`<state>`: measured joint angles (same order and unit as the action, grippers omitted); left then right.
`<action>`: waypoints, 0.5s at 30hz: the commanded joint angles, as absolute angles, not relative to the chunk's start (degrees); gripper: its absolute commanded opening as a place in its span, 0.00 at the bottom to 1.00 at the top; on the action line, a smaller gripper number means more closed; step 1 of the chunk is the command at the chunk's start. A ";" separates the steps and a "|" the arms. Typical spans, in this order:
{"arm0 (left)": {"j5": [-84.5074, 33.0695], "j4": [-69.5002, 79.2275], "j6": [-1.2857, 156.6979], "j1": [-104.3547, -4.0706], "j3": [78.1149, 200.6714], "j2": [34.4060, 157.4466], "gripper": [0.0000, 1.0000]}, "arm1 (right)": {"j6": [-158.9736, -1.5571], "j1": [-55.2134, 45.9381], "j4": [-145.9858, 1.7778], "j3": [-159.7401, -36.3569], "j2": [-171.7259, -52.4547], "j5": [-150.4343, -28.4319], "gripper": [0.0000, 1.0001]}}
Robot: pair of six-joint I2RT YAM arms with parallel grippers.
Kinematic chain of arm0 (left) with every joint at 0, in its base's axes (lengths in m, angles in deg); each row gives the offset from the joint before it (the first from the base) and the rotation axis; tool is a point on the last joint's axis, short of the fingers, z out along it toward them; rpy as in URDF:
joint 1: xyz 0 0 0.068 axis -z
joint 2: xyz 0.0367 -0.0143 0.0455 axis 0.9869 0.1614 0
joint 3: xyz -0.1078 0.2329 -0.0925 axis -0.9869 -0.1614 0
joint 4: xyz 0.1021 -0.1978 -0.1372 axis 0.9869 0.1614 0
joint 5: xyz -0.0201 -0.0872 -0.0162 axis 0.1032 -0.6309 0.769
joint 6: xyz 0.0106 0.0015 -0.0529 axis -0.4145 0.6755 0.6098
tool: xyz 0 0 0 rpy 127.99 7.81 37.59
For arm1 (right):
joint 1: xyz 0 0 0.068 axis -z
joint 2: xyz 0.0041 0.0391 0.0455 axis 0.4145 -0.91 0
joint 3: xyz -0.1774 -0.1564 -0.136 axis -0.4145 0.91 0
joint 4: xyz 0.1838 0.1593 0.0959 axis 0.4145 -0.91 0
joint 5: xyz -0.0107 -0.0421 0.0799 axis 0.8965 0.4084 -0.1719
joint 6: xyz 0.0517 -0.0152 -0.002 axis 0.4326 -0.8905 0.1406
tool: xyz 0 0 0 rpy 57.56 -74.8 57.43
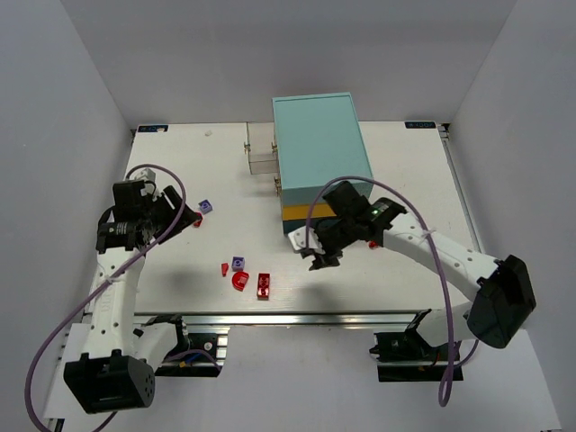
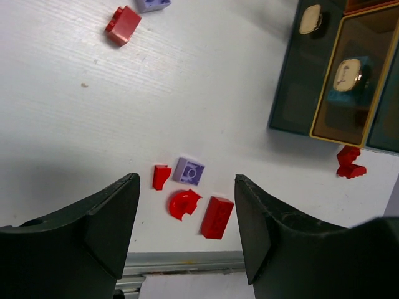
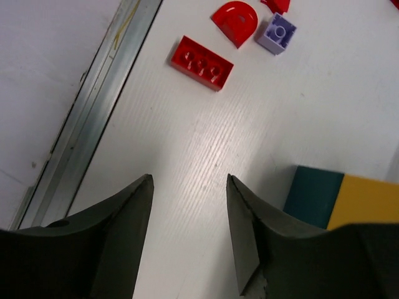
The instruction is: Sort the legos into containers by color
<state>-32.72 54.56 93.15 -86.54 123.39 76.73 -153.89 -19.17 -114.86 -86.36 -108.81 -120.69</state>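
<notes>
Near the table's front lie a red wedge lego (image 1: pixel 225 268), a purple lego (image 1: pixel 238 263), a red arch (image 1: pixel 241 281) and a red brick (image 1: pixel 265 284). The left wrist view shows the same ones: wedge (image 2: pixel 161 176), purple (image 2: pixel 188 170), arch (image 2: pixel 182 204), brick (image 2: pixel 217 217). Another purple lego (image 1: pixel 206 206) and a red one (image 1: pixel 196 219) lie beside my left gripper (image 1: pixel 175 216), which hangs open and empty (image 2: pixel 186 177). My right gripper (image 1: pixel 319 256) is open over bare table (image 3: pixel 189 180), by the cabinet's front corner (image 3: pixel 312 196). Clear containers (image 1: pixel 261 148) jut from the cabinet's left side.
The cabinet (image 1: pixel 319 148) has a light teal top, with yellow (image 1: pixel 301 213) and darker teal layers below. Its drawer fronts carry small handles (image 2: pixel 348 75). Two red pieces (image 2: pixel 349 163) lie by its base. A metal rail (image 3: pixel 93 106) runs along the table's near edge.
</notes>
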 commanded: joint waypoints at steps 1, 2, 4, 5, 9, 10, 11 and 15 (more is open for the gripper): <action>-28.80 58.90 93.20 -86.34 122.60 72.74 0.72 | -144.48 -24.89 -105.61 -88.33 -112.82 -114.58 0.57; -28.36 59.52 93.02 -86.34 122.60 72.21 0.73 | -146.04 -25.78 -105.78 -89.38 -113.79 -114.23 0.62; -27.48 61.19 92.85 -86.34 122.33 71.15 0.73 | -150.25 -28.41 -107.71 -90.18 -115.64 -114.57 0.70; -27.30 61.72 92.85 -86.34 122.24 70.36 0.73 | -152.19 -29.03 -107.72 -89.83 -116.69 -114.75 0.79; -26.86 64.00 92.85 -86.34 120.93 68.25 0.74 | -162.55 -32.54 -106.66 -89.03 -118.72 -114.49 0.84; -26.43 64.36 93.02 -86.34 120.58 67.90 0.74 | -163.71 -32.90 -107.19 -89.47 -120.29 -114.23 0.85; -26.16 64.71 93.02 -86.34 120.14 67.20 0.75 | -164.59 -33.77 -107.54 -90.08 -121.18 -113.96 0.85; -24.84 66.55 93.46 -86.34 119.52 65.53 0.76 | -168.72 -35.27 -108.95 -93.07 -125.13 -112.91 0.85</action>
<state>-26.78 64.37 93.17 -86.54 119.98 67.46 -163.00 -34.27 -108.65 -89.81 -123.39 -113.76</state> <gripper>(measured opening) 0.755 0.849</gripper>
